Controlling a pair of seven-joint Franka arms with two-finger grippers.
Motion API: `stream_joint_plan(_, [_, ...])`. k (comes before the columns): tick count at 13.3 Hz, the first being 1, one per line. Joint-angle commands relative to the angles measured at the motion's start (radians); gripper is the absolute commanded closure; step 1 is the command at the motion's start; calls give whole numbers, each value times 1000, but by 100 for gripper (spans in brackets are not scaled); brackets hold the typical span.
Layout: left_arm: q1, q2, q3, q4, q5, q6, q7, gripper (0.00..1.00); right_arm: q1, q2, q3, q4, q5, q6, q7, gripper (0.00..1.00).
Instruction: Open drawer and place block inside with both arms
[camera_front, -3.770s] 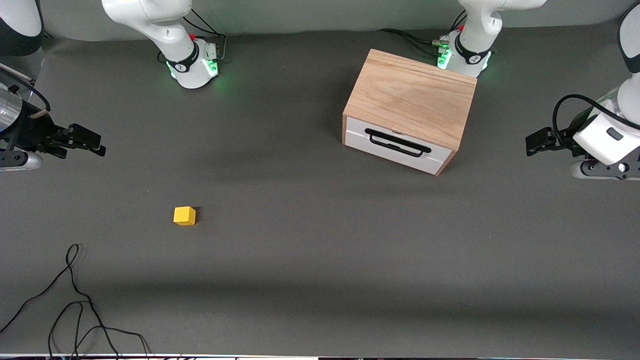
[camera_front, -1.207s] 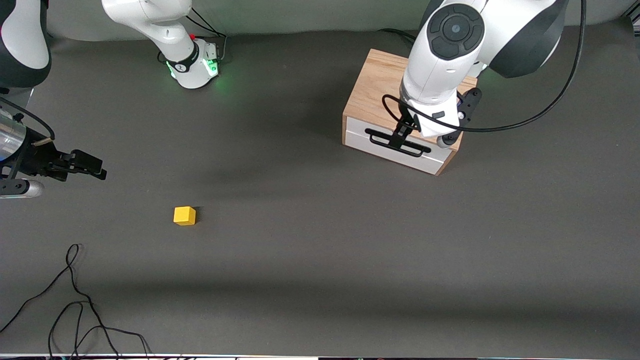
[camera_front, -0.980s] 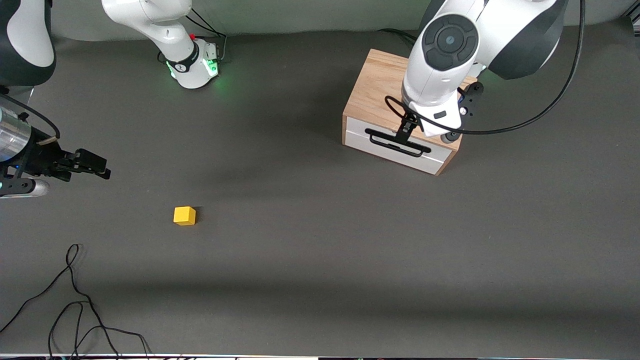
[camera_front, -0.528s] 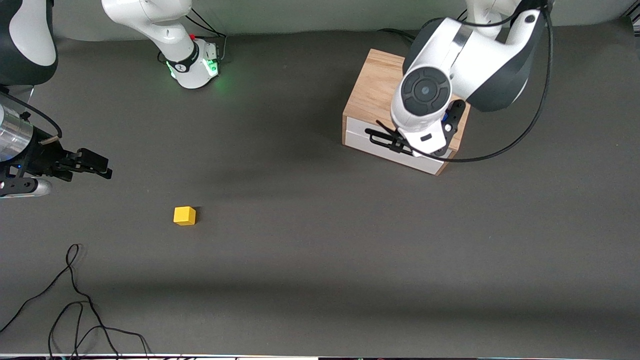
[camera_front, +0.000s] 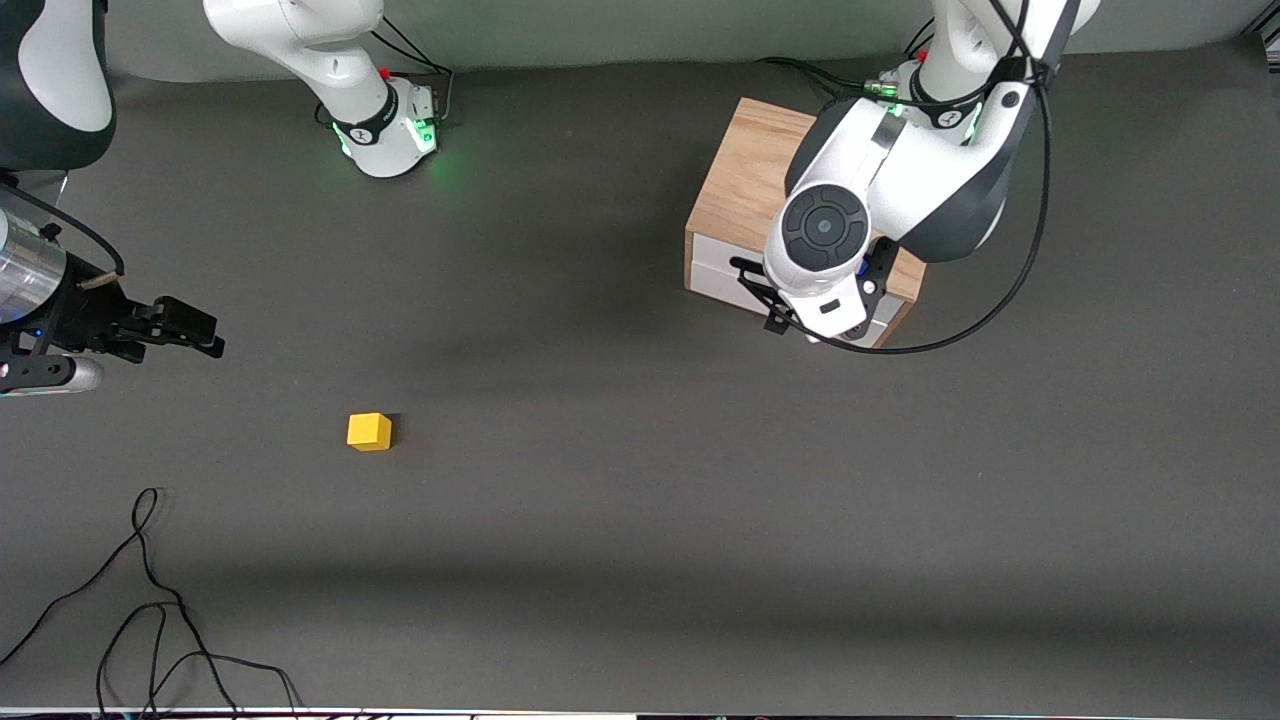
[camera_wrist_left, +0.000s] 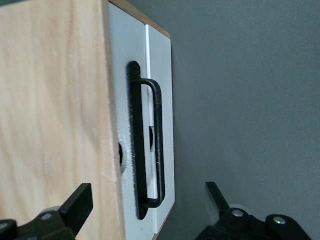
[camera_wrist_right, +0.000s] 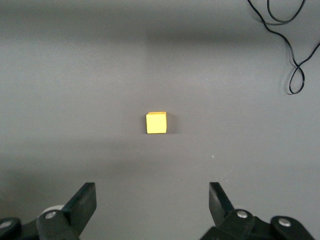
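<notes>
We've got the left tool (camera_wrist_left: 147, 210) wide open, straddling the closed drawer's (camera_wrist_left: 162, 125) black wire handle (camera_wrist_left: 150, 145). Right tool (camera_wrist_right: 150, 207) hangs open over the surface's (camera_front: 640, 520) right-arm edge, looking at the yellow block (camera_front: 369, 432).

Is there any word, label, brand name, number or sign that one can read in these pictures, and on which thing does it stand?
No text can be read.
Right arm base: a small dark mark on its band, too small to read.
Left arm base: the same kind of mark, too small to read.
Drawer, wooden cabinet, yellow block: no print on any visible face.
</notes>
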Motion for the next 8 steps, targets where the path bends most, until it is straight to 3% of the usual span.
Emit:
stream_joint_plan(1, [-16, -5, 9, -39, -1, 50, -24, 0, 6, -6, 1, 15, 3, -19, 15, 0])
stream_joint_plan(8, [-19, 38, 11, -82, 20, 142, -24, 0, 6, -6, -1, 14, 3, -21, 15, 0])
